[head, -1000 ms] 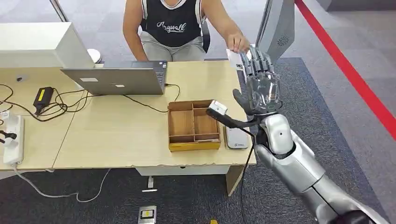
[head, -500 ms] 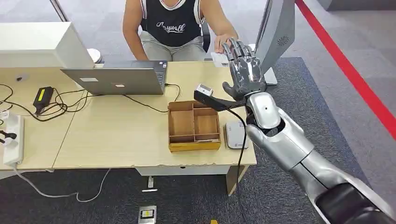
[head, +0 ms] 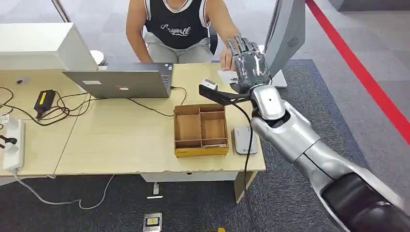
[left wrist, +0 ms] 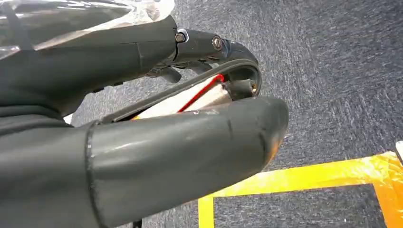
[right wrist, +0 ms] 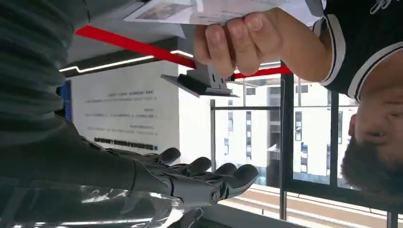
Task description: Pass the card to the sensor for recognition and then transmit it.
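A seated person's hand [head: 226, 57] holds a white card [head: 225, 76] over the far edge of the table; the right wrist view shows that hand [right wrist: 237, 38] pinching the card [right wrist: 204, 10]. My right hand [head: 249, 60] is stretched out beside the card, fingers [right wrist: 199, 178] spread and apart from it, holding nothing. The white sensor pad [head: 244, 140] lies flat on the table, nearer me than the hand. My left hand [left wrist: 142, 123] hangs over the carpet, its fingers stretched out with nothing in them.
A wooden divided box [head: 200, 130] sits left of the sensor. An open laptop [head: 121, 82] with cables stands farther left. A grey upright stand [head: 287, 26] rises right behind my right hand. Yellow tape [left wrist: 304, 175] marks the floor.
My right arm has swung away from above the sensor, reaching farther and leftwards to the person. The person's hand has brought the card down and to the left, to the table's far edge.
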`<move>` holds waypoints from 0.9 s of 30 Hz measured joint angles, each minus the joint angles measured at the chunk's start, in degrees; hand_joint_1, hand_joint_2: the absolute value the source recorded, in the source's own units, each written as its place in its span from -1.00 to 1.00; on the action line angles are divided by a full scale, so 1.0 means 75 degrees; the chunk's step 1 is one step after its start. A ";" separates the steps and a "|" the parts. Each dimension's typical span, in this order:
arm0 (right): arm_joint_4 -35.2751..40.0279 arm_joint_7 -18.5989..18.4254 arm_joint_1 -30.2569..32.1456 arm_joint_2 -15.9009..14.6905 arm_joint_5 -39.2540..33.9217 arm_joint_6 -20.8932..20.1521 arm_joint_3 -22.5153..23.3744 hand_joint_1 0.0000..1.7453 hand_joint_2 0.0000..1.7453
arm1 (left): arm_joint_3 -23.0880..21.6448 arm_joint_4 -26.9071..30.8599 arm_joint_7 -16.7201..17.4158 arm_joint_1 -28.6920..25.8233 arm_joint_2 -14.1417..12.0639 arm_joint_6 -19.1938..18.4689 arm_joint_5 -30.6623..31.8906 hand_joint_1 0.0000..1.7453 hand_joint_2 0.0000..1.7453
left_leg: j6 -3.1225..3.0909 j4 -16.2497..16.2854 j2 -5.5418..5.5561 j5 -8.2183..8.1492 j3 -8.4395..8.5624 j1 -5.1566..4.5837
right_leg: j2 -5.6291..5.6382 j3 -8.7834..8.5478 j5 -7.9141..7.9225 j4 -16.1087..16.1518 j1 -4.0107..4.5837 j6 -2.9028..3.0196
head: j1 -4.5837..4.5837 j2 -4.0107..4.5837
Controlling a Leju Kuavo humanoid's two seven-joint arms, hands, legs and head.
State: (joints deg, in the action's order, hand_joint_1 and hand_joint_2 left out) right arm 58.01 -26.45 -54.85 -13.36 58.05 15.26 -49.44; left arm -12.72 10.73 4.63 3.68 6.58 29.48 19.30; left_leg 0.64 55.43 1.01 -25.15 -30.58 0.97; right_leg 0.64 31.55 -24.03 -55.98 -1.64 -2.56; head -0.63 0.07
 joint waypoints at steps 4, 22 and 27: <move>-0.0210 0.0035 -0.0104 0.0073 -0.0099 0.0111 -0.0143 -0.34 1.00 | -0.0061 0.0000 0.0020 -0.0002 -0.0020 0.0006 -0.0020 -1.00 -1.00 | 0.0000 0.0000 0.0000 0.0000 0.0000 0.0000 | 0.0000 0.0000 0.0000 0.0000 0.0000 0.0000 | 0.0000 0.0000; -0.0857 0.0239 -0.0328 0.0312 -0.0647 0.0501 -0.0569 1.00 1.00 | -0.0131 0.0000 0.0029 -0.0021 -0.0035 0.0052 -0.0102 -1.00 -1.00 | 0.0000 0.0001 -0.0001 0.0000 0.0003 0.0000 | 0.0000 0.0000 0.0001 0.0000 0.0000 0.0000 | 0.0003 0.0000; -0.0933 0.0239 -0.0343 0.0338 -0.0676 0.0551 -0.0644 1.00 1.00 | -0.0172 0.0000 0.0044 -0.0023 -0.0038 0.0052 -0.0102 -1.00 -1.00 | 0.0000 0.0001 -0.0001 0.0001 0.0003 0.0000 | 0.0000 0.0000 0.0001 0.0000 0.0000 0.0000 | 0.0003 0.0000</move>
State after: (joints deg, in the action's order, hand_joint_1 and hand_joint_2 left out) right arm 51.02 -24.65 -57.43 -10.82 52.98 19.39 -54.27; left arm -14.01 10.73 4.96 3.50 6.30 29.88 18.53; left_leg 0.64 55.44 1.00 -25.14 -30.56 0.97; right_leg 0.64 31.54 -24.02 -55.98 -1.64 -2.56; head -0.61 0.07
